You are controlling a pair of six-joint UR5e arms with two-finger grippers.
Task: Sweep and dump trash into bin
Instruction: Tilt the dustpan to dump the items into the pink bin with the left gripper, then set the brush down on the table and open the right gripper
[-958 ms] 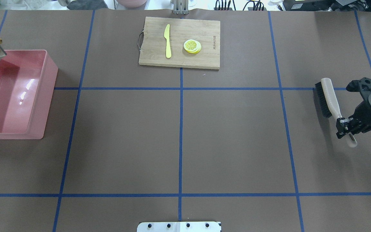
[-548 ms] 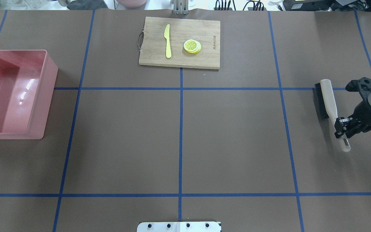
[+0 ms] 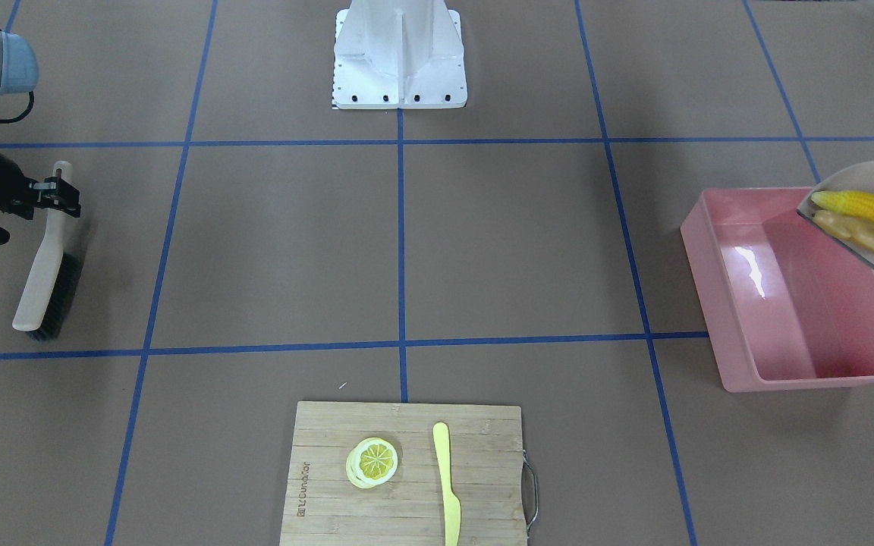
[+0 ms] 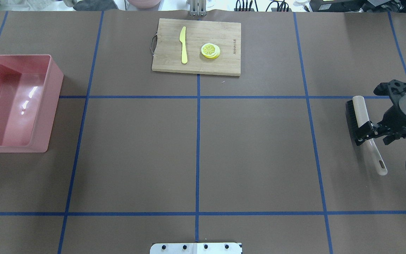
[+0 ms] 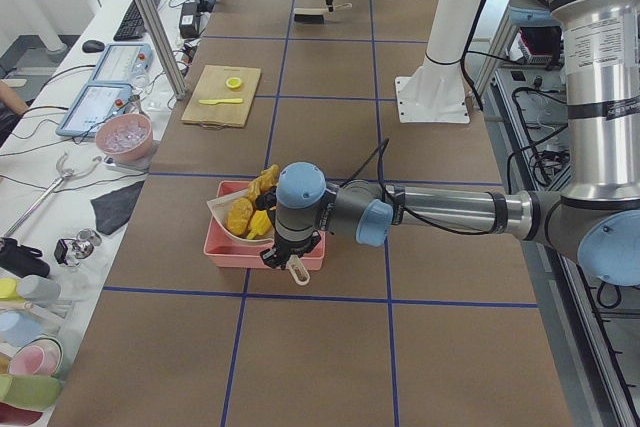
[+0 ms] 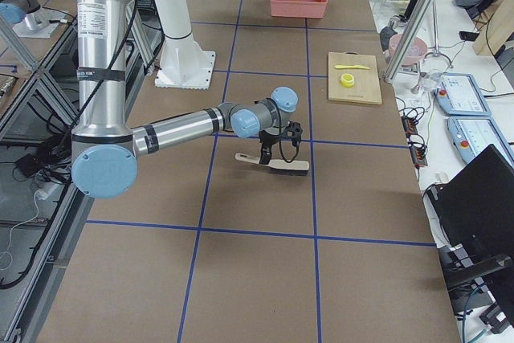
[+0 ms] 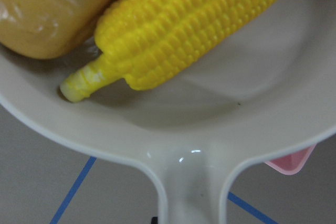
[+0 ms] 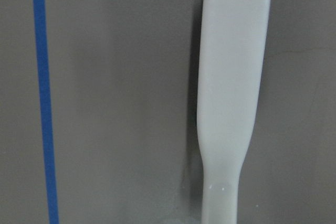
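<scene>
Trash sits in the beige dustpan [image 3: 873, 176], which hangs tilted above the near-left end of the pink bin [image 3: 793, 303]. The bin itself stands on the brown papered surface [image 4: 196, 148] at the robot's left, and no trash shows on its floor in the front-facing view. In the pan lie the yellow corn cob [image 3: 866, 207], the knobbly tan ginger root [image 3: 866, 236] just beside it, and a brown potato [image 7: 50, 9] touching the cob's stalk end in the left wrist view.

A wooden cutting board [image 4: 196, 46] lies at the far middle of the surface, well apart from the bin, carrying a pale yellow knife [image 4: 183, 45] and a lemon slice [image 4: 210, 50] side by side, not touching.

The left arm [image 5: 440, 212] reaches over the bin from the near side in the left-end view; its left gripper [image 5: 283, 252] is at the dustpan's handle [image 7: 191, 192], and its jaws are clamped on it.

At the robot's right, a hand brush [image 4: 360, 118] with a pale handle and dark bristles lies along the surface. The right gripper [image 4: 365, 131] is on the brush handle where it meets the bristle block, jaws wide open around it.
</scene>
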